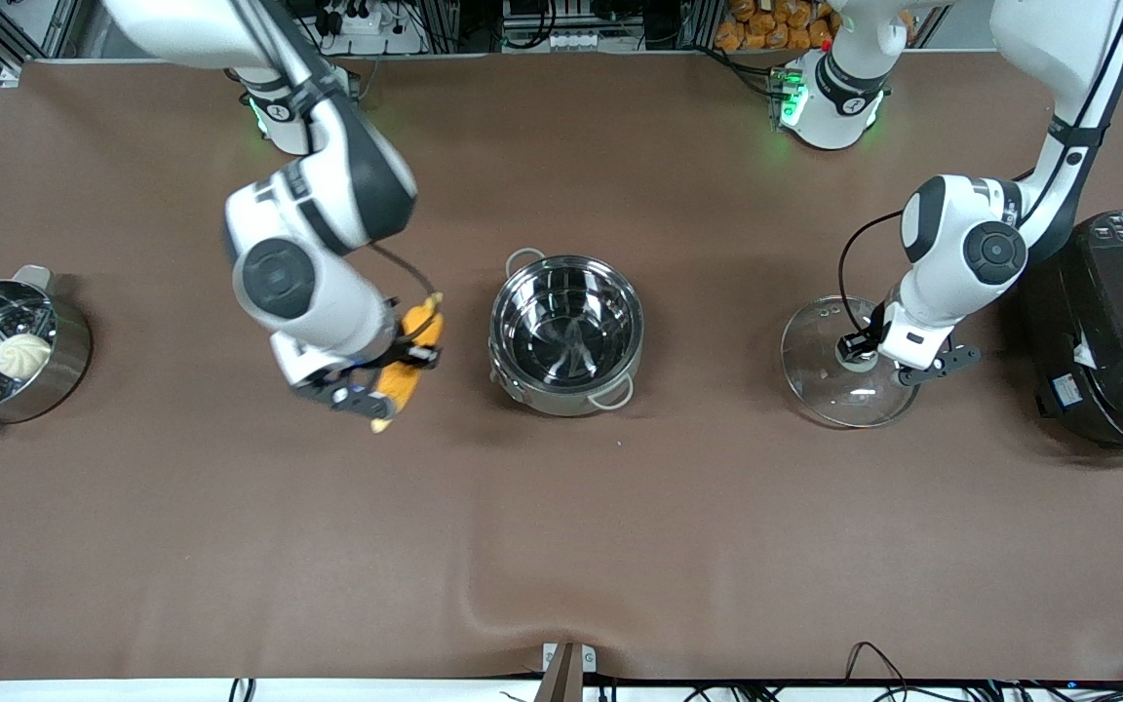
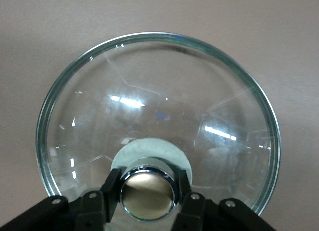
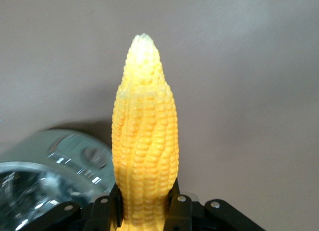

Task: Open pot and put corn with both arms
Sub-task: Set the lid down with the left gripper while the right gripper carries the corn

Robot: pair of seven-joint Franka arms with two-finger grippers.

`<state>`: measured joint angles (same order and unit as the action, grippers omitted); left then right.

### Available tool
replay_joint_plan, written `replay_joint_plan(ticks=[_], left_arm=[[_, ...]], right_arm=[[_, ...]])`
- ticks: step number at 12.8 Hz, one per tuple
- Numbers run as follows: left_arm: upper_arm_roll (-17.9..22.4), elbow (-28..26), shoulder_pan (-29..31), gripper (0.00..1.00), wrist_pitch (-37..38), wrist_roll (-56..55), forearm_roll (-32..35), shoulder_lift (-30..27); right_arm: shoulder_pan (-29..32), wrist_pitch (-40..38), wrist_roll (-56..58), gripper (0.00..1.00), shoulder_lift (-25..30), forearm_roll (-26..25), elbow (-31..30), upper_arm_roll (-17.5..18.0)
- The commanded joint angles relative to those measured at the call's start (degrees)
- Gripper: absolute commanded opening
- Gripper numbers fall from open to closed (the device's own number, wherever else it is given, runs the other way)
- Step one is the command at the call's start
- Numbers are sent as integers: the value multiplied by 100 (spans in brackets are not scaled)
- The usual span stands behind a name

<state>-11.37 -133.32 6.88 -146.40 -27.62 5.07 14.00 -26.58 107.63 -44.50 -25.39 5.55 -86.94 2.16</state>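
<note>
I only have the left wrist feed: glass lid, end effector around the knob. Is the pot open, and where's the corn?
Observer: Yes, the pot is uncovered and empty. The lid is out by the rice cooker, toward the left arm's end of the table, with the left end effector at its knob.
Operator: Corn?
Observer: In the right end effector, shut on the corn, which is beside the pot rather than over it.
Operator: Grip look centred?
Observer: Yes. In the front view the fingers clamp the cob near its middle and an end sticks out on each side.
</note>
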Motion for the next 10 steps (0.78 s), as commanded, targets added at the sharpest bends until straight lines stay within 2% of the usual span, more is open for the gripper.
replay_joint_plan(ticks=[1, 3, 4, 5, 8, 10], left_arm=[[-76, -45, 181, 0, -161, 64, 125, -29], [-67, -10, 199, 0, -161, 55, 125, 102], [-67, -1, 295, 64, -161, 73, 125, 121], [-76, 16, 305, 100, -143, 64, 125, 69], [-94, 305, 270, 100, 14, 47, 125, -290], [-155, 927, 261, 100, 880, 108, 143, -555]], right_arm=[[-382, -163, -758, 0, -186, 34, 353, -40], [-672, -119, -1453, 0, -335, 25, 353, -40], [-795, -76, -1630, 0, -449, -1, 379, -40], [-883, 47, -1710, 0, -563, 16, 414, -40], [-1059, 451, -2289, 0, -783, 25, 423, -23], [-1191, 653, -2658, 0, -906, 25, 458, -22]])
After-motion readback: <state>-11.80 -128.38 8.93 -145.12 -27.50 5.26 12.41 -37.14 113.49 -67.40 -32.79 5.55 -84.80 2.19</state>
